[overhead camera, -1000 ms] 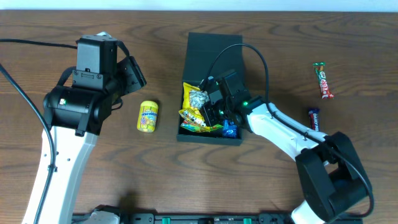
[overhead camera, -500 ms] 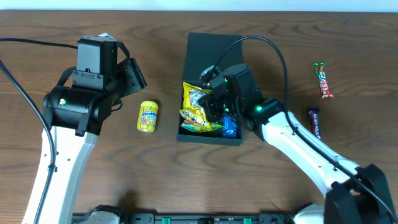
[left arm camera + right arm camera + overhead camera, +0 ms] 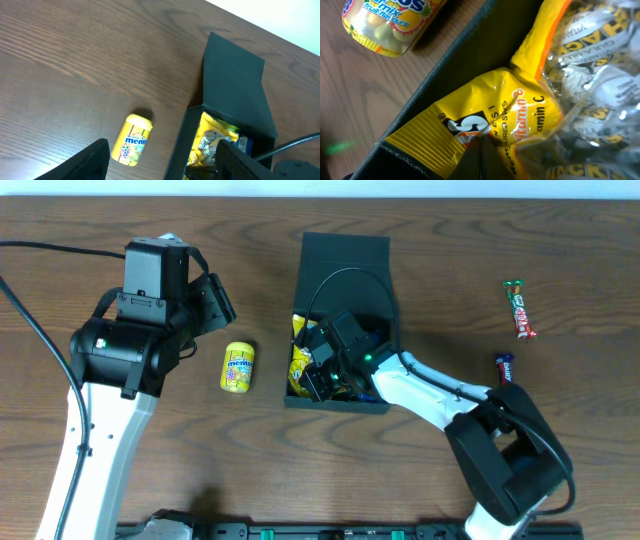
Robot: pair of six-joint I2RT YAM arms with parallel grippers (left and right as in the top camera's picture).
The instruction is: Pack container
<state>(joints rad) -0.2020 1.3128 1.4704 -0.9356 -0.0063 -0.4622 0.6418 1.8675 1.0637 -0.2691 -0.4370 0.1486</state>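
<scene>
Container point(image 3: 343, 275) sits mid-table. Its flap lid point(image 3: 345, 258) is open and lies flat toward the far edge, with the box mouth facing up.

Right gripper point(image 3: 320, 375) is down inside the container, at its left wall near the front end. The wrist view is filled by the yellow end of a candy bag pressed against the inner wall, with the same bag's clear window of wrapped candies point(image 3: 592, 70) just beside it, on the right. Only a dark sliver of the tool shows at the bottom of that view. The jaws are shut, but I cannot tell whether they grip the bag.

Left gripper point(image 3: 215, 300) hovers above the left half of the table, well apart from the container. Both fingers point(image 3: 95, 160) are spread wide with nothing between them.

Yellow Mentos bottle point(image 3: 132, 144) lies on its side on the table, between the left arm and the container, near the box's left wall but not touching it.

Toward the right edge there are two loose bars. A red-and-green wrapped bar point(image 3: 519, 308) lies farther back. A dark wrapped bar point(image 3: 505, 369) lies nearer the front, just beside the right arm's forearm.
</scene>
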